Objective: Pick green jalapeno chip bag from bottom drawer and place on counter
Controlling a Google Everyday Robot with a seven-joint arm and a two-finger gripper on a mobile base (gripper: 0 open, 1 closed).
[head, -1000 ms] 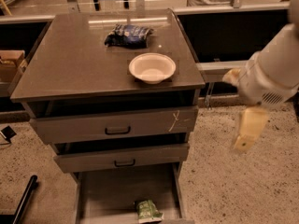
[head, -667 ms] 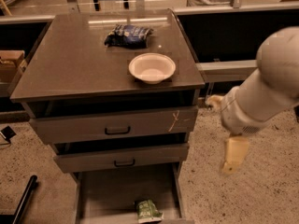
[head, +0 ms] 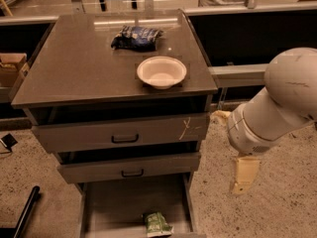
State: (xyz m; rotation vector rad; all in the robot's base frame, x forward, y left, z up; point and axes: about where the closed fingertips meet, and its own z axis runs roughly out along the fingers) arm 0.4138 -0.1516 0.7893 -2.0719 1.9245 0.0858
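Note:
The green jalapeno chip bag (head: 157, 224) lies on the floor of the open bottom drawer (head: 116, 202), near its front edge and right of centre. The counter (head: 74, 68) is the glossy dark top of the cabinet. My gripper (head: 243, 175) hangs from the white arm (head: 277, 108) to the right of the cabinet, over the speckled floor, at about the height of the counter top. It is right of the bag, higher in the view, and apart from it. It holds nothing that I can see.
A white bowl (head: 161, 72) and a dark blue bag (head: 136, 37) sit on the counter. The two upper drawers (head: 124, 133) with black handles stick out a little. A cardboard box (head: 11, 68) stands at the left, a black pole (head: 25, 212) at the lower left.
The arm has swung down and to the left, bringing the gripper lower and nearer the cabinet's right side. The bag, bowl and drawers have not moved.

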